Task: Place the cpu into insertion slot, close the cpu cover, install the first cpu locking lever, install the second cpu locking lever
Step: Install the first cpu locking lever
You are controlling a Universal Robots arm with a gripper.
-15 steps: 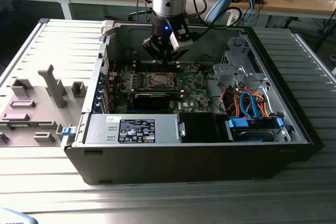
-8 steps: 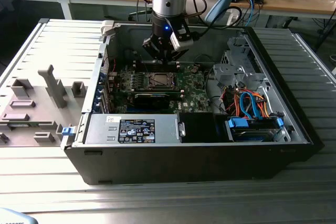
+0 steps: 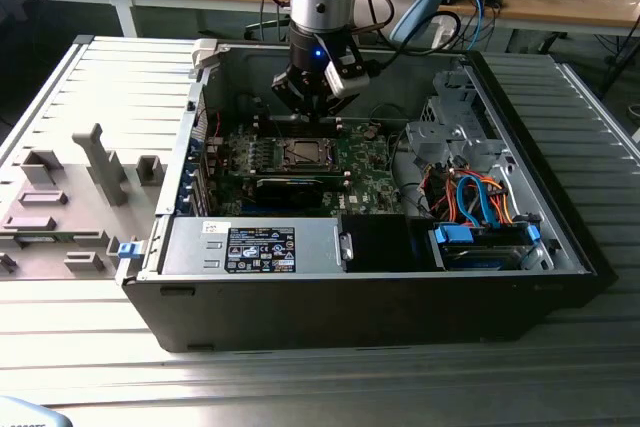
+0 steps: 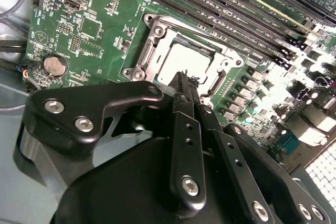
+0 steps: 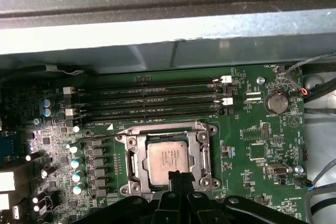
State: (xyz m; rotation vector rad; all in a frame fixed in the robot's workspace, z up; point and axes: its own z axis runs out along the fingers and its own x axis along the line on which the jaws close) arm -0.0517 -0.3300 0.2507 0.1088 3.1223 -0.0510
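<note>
A: Where's the cpu?

B: Already seated in the insertion slot, with the cpu cover down around it. My gripper hangs just over the socket's edge, fingers pinched together, nothing in them.

A: Handling?

B: I'd say the chip is light, stiff and fragile underneath, so edges only. The cover looks like thin springy metal; I'd push on the frame, not the chip.
</note>
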